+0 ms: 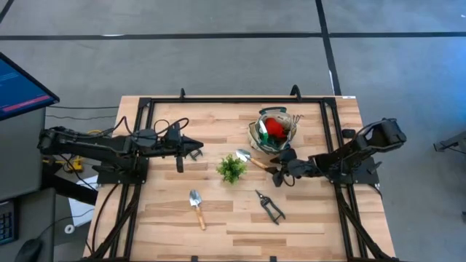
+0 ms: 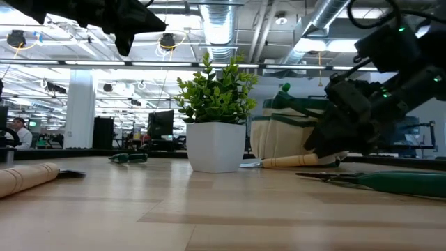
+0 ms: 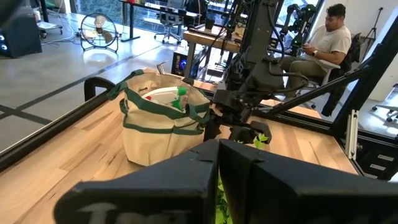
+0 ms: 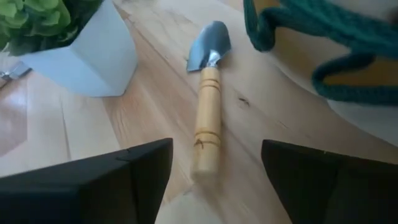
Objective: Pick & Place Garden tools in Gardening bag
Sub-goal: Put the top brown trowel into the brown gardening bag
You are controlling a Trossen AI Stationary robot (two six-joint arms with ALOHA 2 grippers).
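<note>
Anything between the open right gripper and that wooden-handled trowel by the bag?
Nothing visible. The right gripper is open, with the wooden-handled metal trowel lying flat just ahead of its fingers. The white-potted green plant and beige green-rimmed bag flank it, off the line.

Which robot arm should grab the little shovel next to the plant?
Probably the right: its open tool already points at the trowel lying beside the bag. The left tool is shut, across the plant.

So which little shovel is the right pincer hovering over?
Start at the round beige fabric bag with green rim. Just in front, beside the small leafy plant in its white pot, lies a wooden-handled metal trowel. Unlike the other trowel, it lies before the open right pincer.
</note>
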